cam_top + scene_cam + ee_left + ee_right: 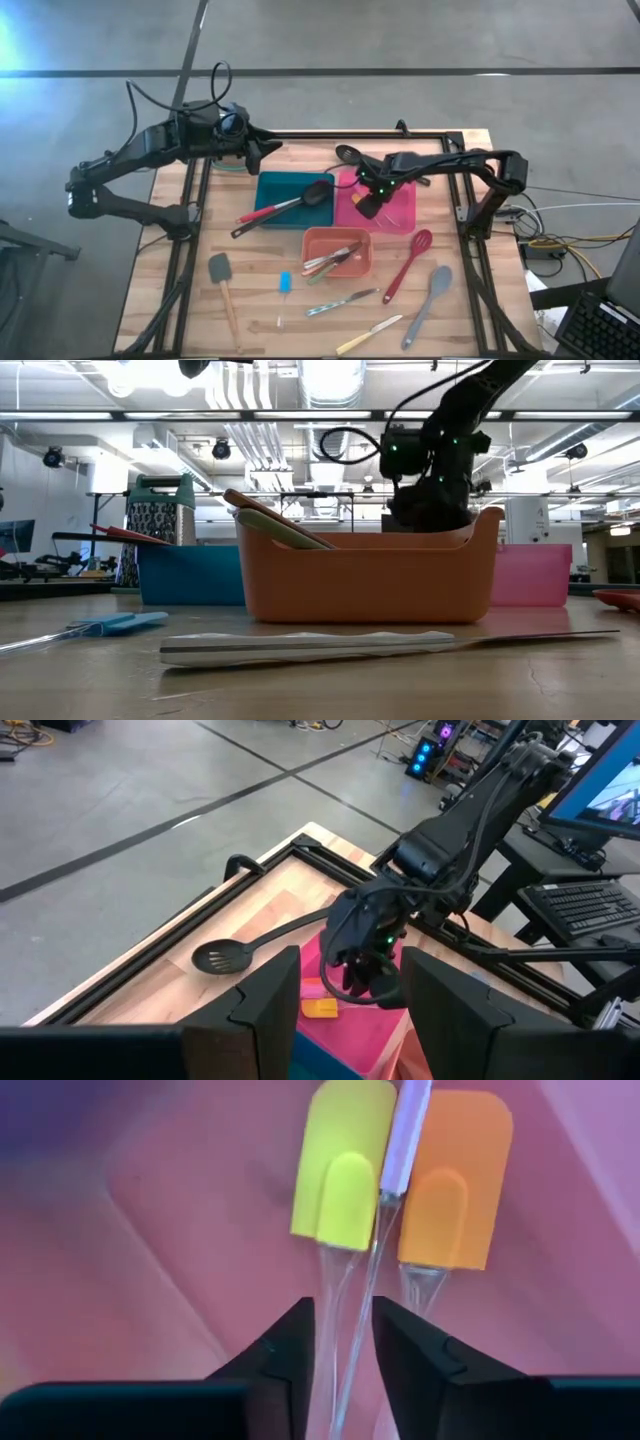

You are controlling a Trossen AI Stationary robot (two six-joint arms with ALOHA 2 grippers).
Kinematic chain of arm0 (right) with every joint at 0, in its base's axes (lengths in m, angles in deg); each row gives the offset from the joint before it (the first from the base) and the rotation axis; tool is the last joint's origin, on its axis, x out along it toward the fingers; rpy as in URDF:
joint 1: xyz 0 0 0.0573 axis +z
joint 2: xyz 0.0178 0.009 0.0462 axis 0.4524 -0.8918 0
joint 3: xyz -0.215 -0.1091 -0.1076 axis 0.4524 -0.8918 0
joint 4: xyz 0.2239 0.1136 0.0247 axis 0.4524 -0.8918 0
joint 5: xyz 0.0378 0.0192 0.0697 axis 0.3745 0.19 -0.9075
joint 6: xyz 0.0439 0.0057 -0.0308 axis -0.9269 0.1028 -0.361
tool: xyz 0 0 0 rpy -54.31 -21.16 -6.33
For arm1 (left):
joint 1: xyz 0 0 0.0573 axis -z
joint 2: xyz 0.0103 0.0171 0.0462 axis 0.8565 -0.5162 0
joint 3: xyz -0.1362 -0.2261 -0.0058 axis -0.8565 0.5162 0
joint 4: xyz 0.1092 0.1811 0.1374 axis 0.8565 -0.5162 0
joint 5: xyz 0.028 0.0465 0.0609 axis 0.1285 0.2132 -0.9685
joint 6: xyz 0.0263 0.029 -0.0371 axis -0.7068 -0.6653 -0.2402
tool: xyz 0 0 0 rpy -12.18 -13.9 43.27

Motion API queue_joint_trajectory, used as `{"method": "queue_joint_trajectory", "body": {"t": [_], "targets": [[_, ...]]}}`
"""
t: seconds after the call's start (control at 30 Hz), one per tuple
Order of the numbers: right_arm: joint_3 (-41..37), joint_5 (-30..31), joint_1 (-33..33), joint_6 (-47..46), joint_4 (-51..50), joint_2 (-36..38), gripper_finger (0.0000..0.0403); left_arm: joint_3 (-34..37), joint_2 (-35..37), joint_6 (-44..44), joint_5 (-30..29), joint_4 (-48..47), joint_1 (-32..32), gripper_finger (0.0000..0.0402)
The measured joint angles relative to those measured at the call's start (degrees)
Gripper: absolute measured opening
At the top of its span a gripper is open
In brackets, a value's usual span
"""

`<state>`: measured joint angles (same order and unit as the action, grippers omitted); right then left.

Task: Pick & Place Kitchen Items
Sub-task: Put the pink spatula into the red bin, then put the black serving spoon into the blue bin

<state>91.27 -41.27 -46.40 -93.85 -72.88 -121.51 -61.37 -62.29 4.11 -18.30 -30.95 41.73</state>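
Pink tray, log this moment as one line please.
right hand: open over pink tray | yellow spatula, orange spatula lying inside | left hand: waiting above blue tray

Both arms are dark, near black, built of slim tubular links joined by chunkier rounded joints. Black cables loop loosely off the left arm's upper links. The right claw [371, 203] ends a bulky wrist block where small green lights glow, perhaps status lights. The left claw [342, 1005] has two broad, flat, matte black fingers with squared edges.
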Motion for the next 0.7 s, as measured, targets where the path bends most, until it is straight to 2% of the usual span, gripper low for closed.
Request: {"method": "queue_joint_trajectory", "body": {"t": [0.3, 0.5, 0.7], "targets": [[8.7, 0.0, 0.1, 2.3, -14.6, 6.5, 0.0129, 0.0, 0.0, 0.0, 0.0, -0.3, 0.0, 0.0177], [13.5, 0.0, 1.2, 0.6, -20.0, 14.9, 0.012, 0.0, 0.0, 0.0, 0.0, -0.3, 0.0, 0.0177], [17.1, 0.0, 2.1, -0.2, -20.2, 24.6, 0.0105, 0.0, -0.1, 0.0, 0.0, -0.3, 0.0, 0.0177]]}}
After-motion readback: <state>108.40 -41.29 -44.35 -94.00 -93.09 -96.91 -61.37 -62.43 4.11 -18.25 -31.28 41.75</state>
